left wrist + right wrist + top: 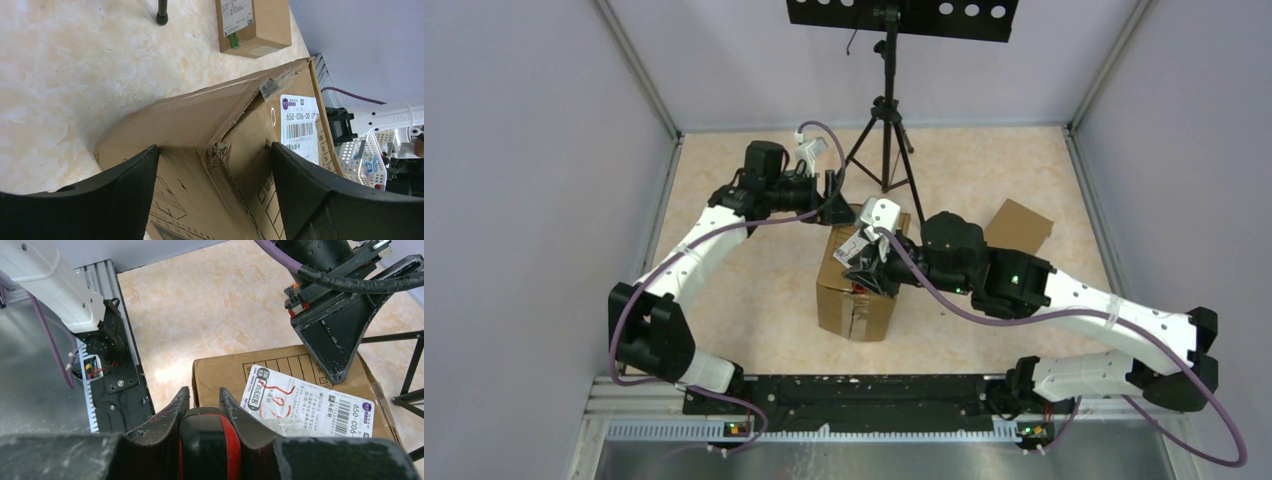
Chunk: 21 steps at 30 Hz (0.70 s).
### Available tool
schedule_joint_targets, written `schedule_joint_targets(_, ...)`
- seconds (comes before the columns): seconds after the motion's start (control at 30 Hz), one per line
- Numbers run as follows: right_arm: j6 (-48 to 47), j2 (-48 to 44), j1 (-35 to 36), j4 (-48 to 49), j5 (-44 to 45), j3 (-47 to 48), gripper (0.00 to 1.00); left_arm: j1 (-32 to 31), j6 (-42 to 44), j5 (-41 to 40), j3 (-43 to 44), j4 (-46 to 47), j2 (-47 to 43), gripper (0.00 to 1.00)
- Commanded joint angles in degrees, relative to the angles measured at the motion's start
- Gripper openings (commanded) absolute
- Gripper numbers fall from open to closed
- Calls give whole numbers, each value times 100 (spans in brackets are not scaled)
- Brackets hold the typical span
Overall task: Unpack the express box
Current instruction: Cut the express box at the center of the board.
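Note:
The brown cardboard express box (854, 300) stands in the middle of the table, with a white shipping label (300, 402) on its top. My left gripper (832, 195) is open at the box's far end. In the left wrist view (215, 147) its fingers straddle a torn top edge of the box (220, 120). My right gripper (864, 268) hovers over the box top near its front and is shut on a black and red cutter (210, 445). Its tips (204, 392) are by the box's near left corner (220, 375).
A smaller brown box (1017, 228) lies on the table at the right, also in the left wrist view (253, 22). A black tripod (886, 120) stands behind the box, with one foot (161, 15) near it. The metal base rail (110, 365) runs along the near edge.

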Motion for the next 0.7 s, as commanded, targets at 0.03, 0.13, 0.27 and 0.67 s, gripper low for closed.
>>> schedule_joint_targets(0.03, -130, -230, 28, -212, 56, 313, 0, 94, 301, -48, -141, -205, 81, 83)
schedule_joint_targets(0.13, -121, -222, 32, -200, 56, 223, 0, 112, 314, -24, -155, -209, 81, 83)
schedule_joint_targets(0.27, -38, -223, 27, -176, 191, 8, 0, 123, 308, 12, -166, -174, 81, 83)
schedule_joint_targets(0.67, 405, -174, 16, 15, 100, -523, 0, 185, 297, 57, -183, -152, 55, 82)
